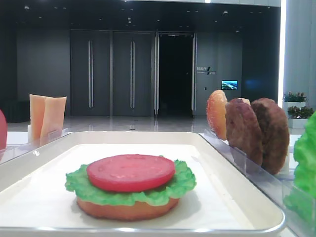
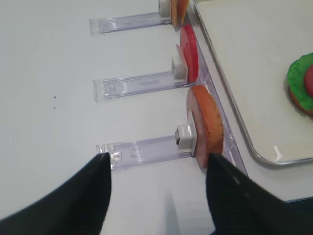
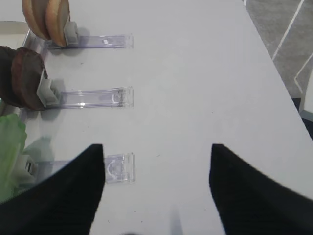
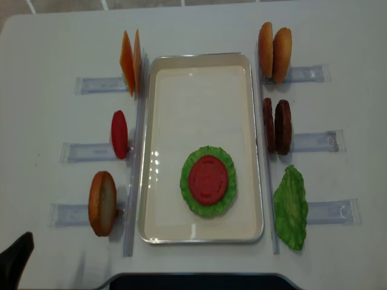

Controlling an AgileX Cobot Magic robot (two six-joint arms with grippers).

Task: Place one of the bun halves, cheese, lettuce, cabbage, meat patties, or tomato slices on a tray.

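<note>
The white tray (image 4: pixel 199 72) holds a stack of a bun half (image 1: pixel 123 210), lettuce (image 4: pixel 227 193) and a tomato slice (image 4: pixel 208 180). On the left racks stand cheese (image 4: pixel 130 60), a tomato slice (image 4: pixel 119 134) and a bun half (image 2: pixel 208 125). On the right racks stand bun halves (image 4: pixel 274 51), meat patties (image 4: pixel 277 125) and lettuce (image 4: pixel 291 205). My left gripper (image 2: pixel 159 159) hangs open and empty over the table, its right finger close to the near left bun half. My right gripper (image 3: pixel 156 147) is open and empty over bare table beside the lettuce rack.
Clear plastic racks (image 3: pixel 98 98) stick out from both long sides of the tray. The table's right edge (image 3: pixel 274 58) runs close to my right gripper, with floor beyond it. One dark finger of my left gripper (image 4: pixel 18 257) shows at the near left corner.
</note>
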